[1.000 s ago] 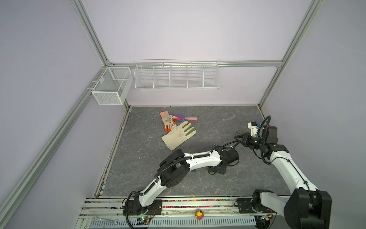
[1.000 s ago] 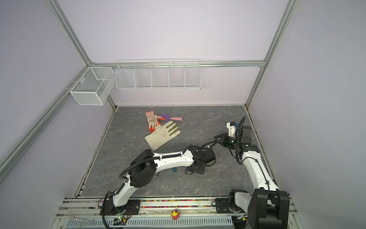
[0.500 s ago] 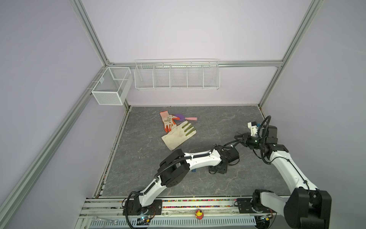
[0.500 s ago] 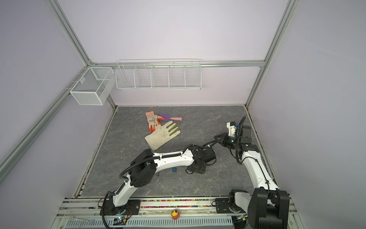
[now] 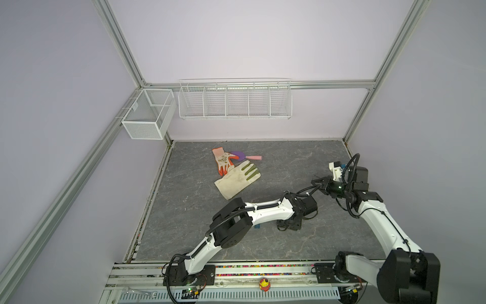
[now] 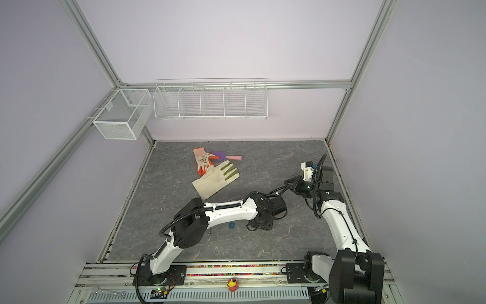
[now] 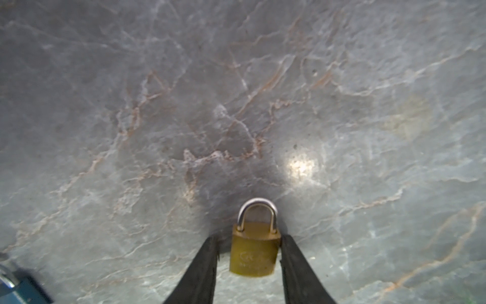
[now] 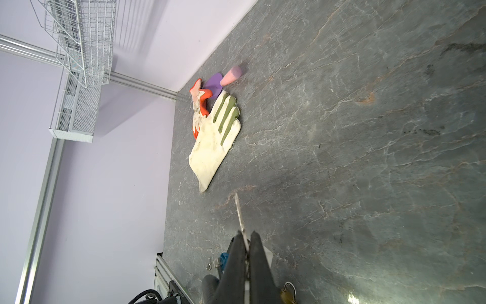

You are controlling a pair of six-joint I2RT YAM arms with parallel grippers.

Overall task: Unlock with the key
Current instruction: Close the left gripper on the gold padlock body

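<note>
A brass padlock (image 7: 253, 252) with a steel shackle lies flat on the grey marble floor. My left gripper (image 7: 249, 238) is lowered over it and open, with its jaws on either side of the body. One black finger (image 7: 292, 258) touches the lock's side. The other finger (image 7: 205, 260) stands a small gap away. In both top views the left gripper (image 5: 286, 225) (image 6: 257, 225) hides the lock. My right gripper (image 8: 246, 235) (image 5: 319, 181) hovers at the right, shut on a thin silver key (image 8: 238, 210). The key's blade sticks out past the fingertips. The brass padlock (image 8: 288, 292) also shows in the right wrist view.
A blue padlock (image 6: 232, 225) (image 7: 18, 289) lies just left of the left gripper, with a small metal piece (image 6: 209, 232) beyond it. A cream glove (image 5: 238, 179), an orange glove (image 5: 222, 160) and a purple trowel (image 5: 240, 156) lie at the back. Wire baskets (image 5: 234, 100) hang on the walls.
The left jaws have narrowed around the brass padlock. Both arms stay almost where they were, and the right gripper still holds the key.
</note>
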